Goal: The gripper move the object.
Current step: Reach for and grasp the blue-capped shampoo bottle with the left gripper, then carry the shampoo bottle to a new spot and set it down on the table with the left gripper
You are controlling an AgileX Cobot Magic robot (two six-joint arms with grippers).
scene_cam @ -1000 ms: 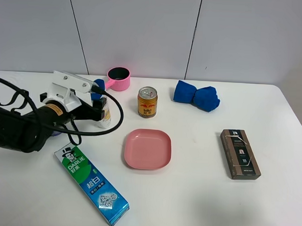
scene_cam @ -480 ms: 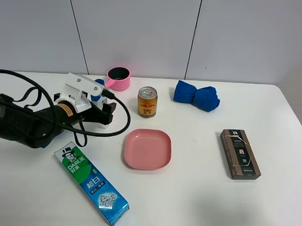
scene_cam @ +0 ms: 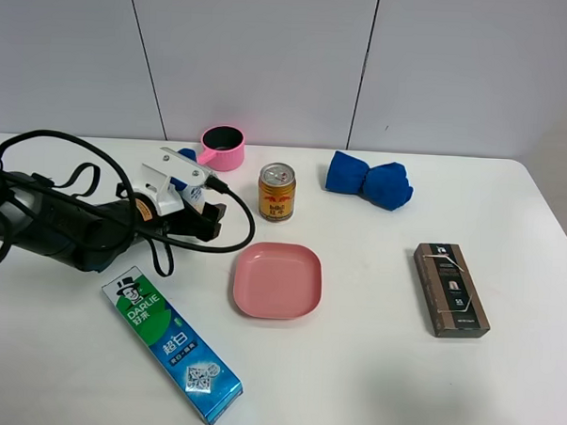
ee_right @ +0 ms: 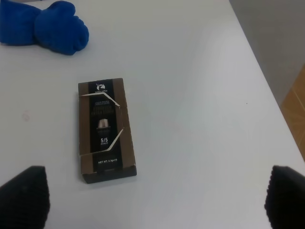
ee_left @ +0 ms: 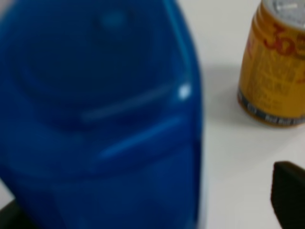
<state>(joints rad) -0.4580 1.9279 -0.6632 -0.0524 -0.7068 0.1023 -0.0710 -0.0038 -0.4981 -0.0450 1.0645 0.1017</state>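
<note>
here, left end effector (scene_cam: 206,219) around blue-capped bottle (ee_left: 95,119), grip unclear, right end effector (ee_right: 152,195) spread open, darlie toothpaste box (scene_cam: 171,347)

One of each
I count one can (scene_cam: 276,191), plate (scene_cam: 277,280), cup (scene_cam: 222,147), cloth (scene_cam: 368,179), toothpaste box (scene_cam: 171,346), brown box (scene_cam: 450,288); probably one half-hidden bottle (ee_left: 95,119).

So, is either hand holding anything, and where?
Nothing held. The left hand sits open astride the bottle, a gap showing beside it; the right hand is empty.
</note>
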